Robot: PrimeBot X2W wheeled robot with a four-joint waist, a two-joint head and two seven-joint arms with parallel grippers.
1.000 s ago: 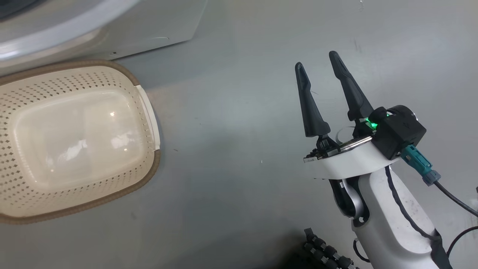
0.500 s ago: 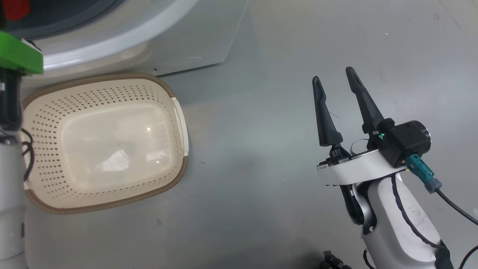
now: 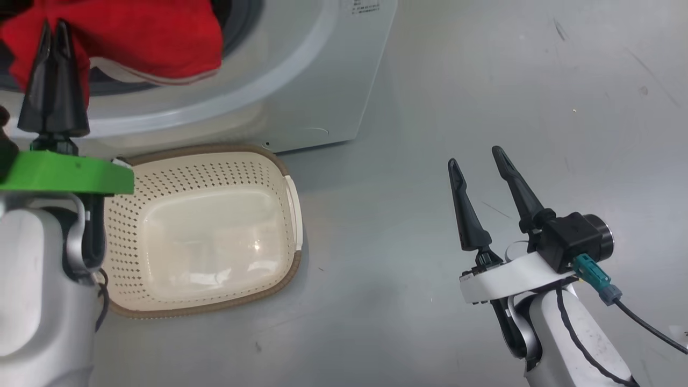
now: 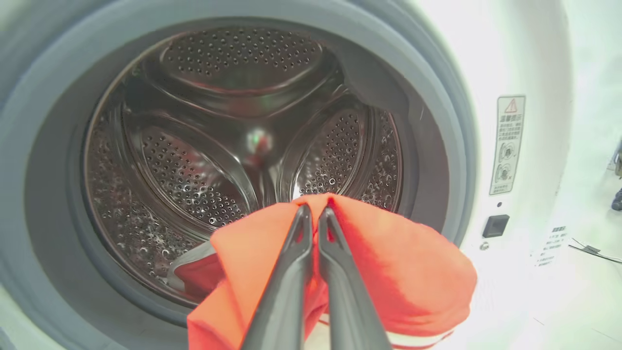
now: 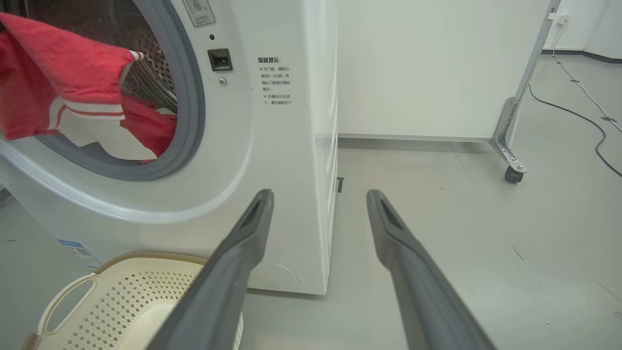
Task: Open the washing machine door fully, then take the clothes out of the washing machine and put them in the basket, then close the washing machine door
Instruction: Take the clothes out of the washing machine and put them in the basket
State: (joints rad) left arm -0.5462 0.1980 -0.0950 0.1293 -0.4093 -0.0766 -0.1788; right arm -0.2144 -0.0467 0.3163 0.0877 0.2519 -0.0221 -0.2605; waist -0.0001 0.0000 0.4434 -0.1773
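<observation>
My left gripper (image 3: 54, 27) (image 4: 313, 210) is shut on a red garment (image 3: 145, 37) (image 4: 388, 272) (image 5: 53, 82), holding it at the mouth of the white washing machine (image 3: 322, 80) (image 5: 272, 146). The cloth hangs over the grey gasket (image 4: 452, 146) in front of the steel drum (image 4: 194, 160). More red fabric (image 5: 150, 126) lies lower in the drum opening. The cream basket (image 3: 209, 236) (image 5: 121, 301) stands on the floor just below the machine's front, with nothing in it. My right gripper (image 3: 475, 156) (image 5: 318, 194) is open over bare floor to the right. The door is out of view.
Grey floor (image 3: 484, 80) stretches right of the machine. In the right wrist view a white wall panel on a castor (image 5: 512, 172) stands behind, and a black cable (image 5: 583, 116) runs across the floor at the far right.
The head camera has tilted up and left, bringing the drum mouth into view. My left gripper has come into view, shut on the red garment. The right gripper stays open.
</observation>
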